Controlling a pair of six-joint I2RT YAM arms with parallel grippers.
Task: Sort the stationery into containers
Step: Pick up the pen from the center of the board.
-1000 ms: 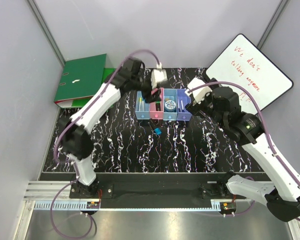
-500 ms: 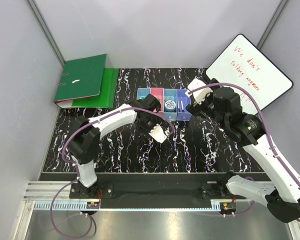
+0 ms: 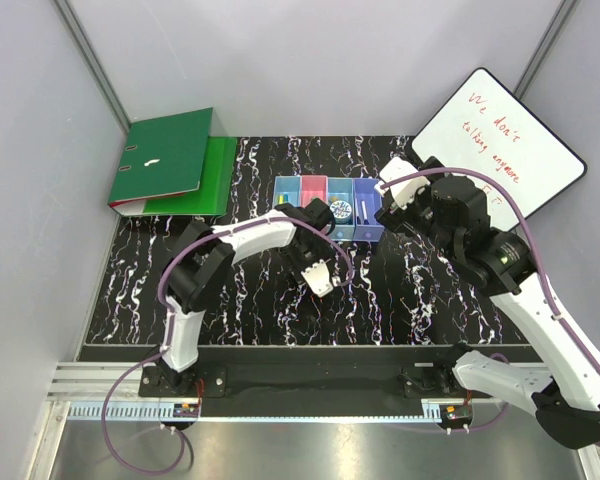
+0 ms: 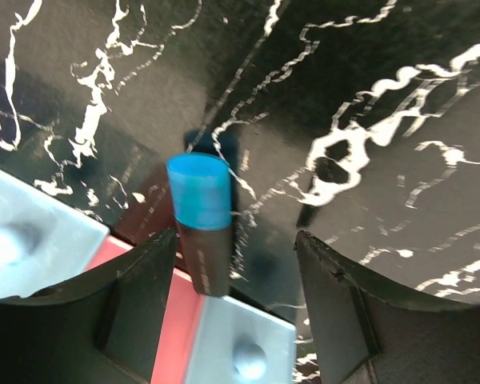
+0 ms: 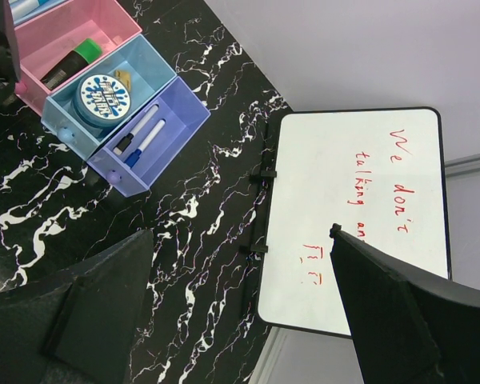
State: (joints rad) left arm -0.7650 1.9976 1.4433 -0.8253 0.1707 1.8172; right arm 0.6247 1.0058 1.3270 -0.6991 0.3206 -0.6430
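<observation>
A short black piece with a blue cap (image 4: 200,220) lies on the table just in front of the containers (image 3: 313,187). My left gripper (image 4: 236,272) is open, low over the table, and the piece sits between its jaws close to the left finger (image 4: 136,300), not gripped. In the top view my left gripper (image 3: 313,252) hides the piece. The right wrist view shows the pink bin (image 5: 104,20) with a green-and-black piece (image 5: 70,62), the blue bin (image 5: 148,68) with the round tape roll (image 5: 102,94), and the purple bin (image 5: 180,120) with two markers (image 5: 140,136). My right gripper (image 5: 240,264) is open, empty and raised, right of the bins.
A whiteboard with red writing (image 3: 500,140) leans at the back right. Green ring binders (image 3: 170,160) lie at the back left. Grey walls close in the black marbled table (image 3: 260,300) on three sides.
My left arm has swung from above the bins down to the table in front of them, its open jaws now around the blue-capped piece. My right arm has barely moved.
</observation>
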